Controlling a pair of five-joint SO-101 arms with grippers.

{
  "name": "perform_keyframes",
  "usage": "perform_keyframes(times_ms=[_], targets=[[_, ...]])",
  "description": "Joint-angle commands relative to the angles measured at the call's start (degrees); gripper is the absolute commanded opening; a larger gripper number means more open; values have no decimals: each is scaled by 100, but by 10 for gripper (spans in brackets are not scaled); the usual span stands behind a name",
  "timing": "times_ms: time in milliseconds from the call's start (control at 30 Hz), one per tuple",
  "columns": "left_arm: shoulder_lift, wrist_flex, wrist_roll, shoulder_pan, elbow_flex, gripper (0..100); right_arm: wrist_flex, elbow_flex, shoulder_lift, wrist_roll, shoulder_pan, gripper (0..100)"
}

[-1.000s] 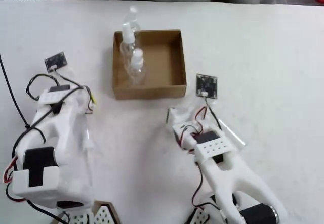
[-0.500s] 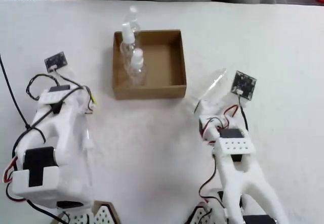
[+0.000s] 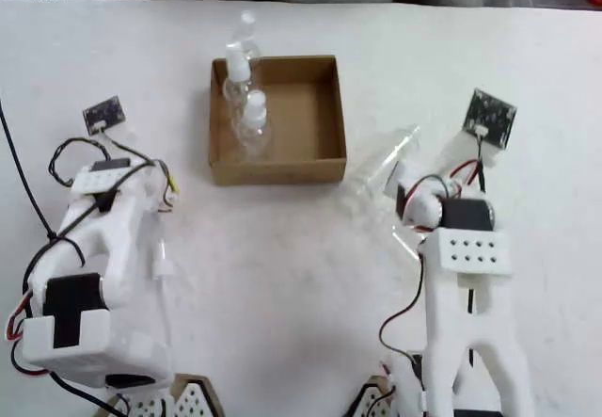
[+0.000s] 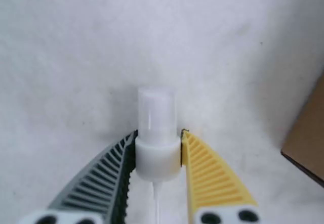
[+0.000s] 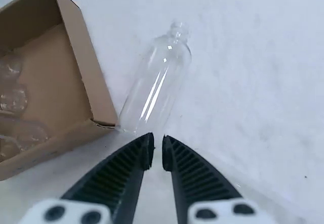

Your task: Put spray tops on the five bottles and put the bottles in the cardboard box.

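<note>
Lying beyond right hand (image 5: pixel 157 150), seemingly apart: bottle (image 5: pixel 157 85)

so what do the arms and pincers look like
The left arm and right arm are white plastic shells with black motors, red and black wires and a small dark board at the wrist. The left pincer has one dark grey and one yellow ribbed finger; the right pincer two black ones.

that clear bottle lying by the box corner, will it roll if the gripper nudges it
Likely yes: the clear bottle lies on its side and is round-bodied, so a sideways push should roll it. It looks empty, so it is probably light and easy to skid. Its glossy surface may slip in a grip.
</note>
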Motion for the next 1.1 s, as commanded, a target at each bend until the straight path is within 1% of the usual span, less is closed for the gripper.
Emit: perform_keyframes(times_ms=[0,400,467,600,767,1067], targets=[[-163,-97,-79,22,-26,31,321,-905,207,62,22,22],[-163,-114,-141,22,-26,31,453,-2154,1868,62,22,24],[-163,-114,-343,22,-26,31,453,-2418,2220,53,13,56],[-163,-114,-369,31,-35,31,462,-2963,2914,53,31,149],[-163,-114,-387,48,-44,31,576,-3657,3679,-598,57,159],[-163,-114,-396,110,-35,31,1332,-5257,5068,-1046,40,159]])
